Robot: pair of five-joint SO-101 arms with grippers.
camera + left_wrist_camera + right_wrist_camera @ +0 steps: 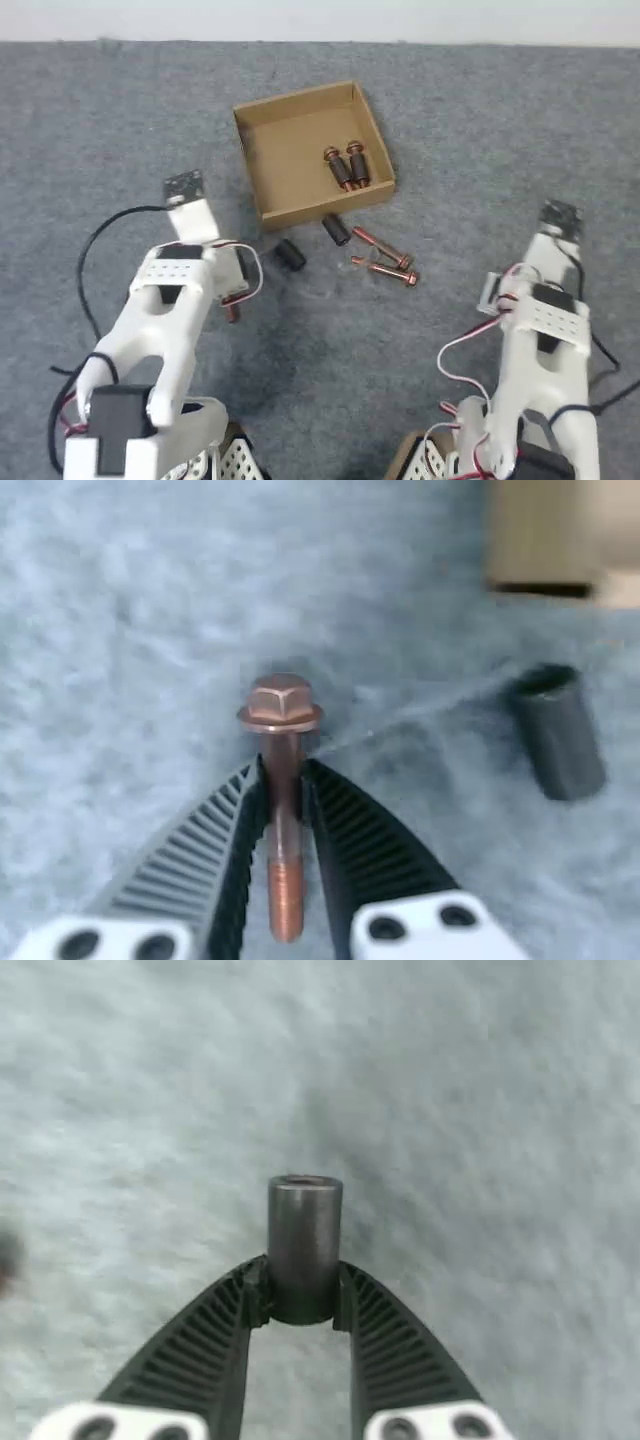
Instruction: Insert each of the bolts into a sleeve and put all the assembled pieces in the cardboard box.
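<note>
1. Brown cardboard box (325,203) near the middle of the grey bench (480,130), open upward, with two assembled pieces (346,166) side by side inside, toward its right wall. Just in front of the box, a black loose sleeve (291,254) and a second sleeve (336,230), the latter almost at the front wall. Beside them a copper loose bolt (380,246) and a second bolt (385,271), close together and nearly parallel. Left arm (165,310) to the left of these parts, right arm (540,330) well apart on the right.

2. From the left wrist: left pincer (283,770) closed on the shank of a held bolt (280,705), hexagon head out past the fingertips, threaded end back between the fingers. One loose sleeve near on the bench, a corner of the box farther behind.

3. From the right wrist: right pincer (300,1275) closed around the lower part of a held sleeve (305,1220), open bore pointing away from the pincer, grey bench beneath.

4. Judged progress: two pieces finished and boxed. A third pair in hand, bolt on the left and sleeve on the right, not yet joined and far from each other. After that, two more bolts and two more sleeves on the bench to assemble and put in the box, so less than half done.
</note>
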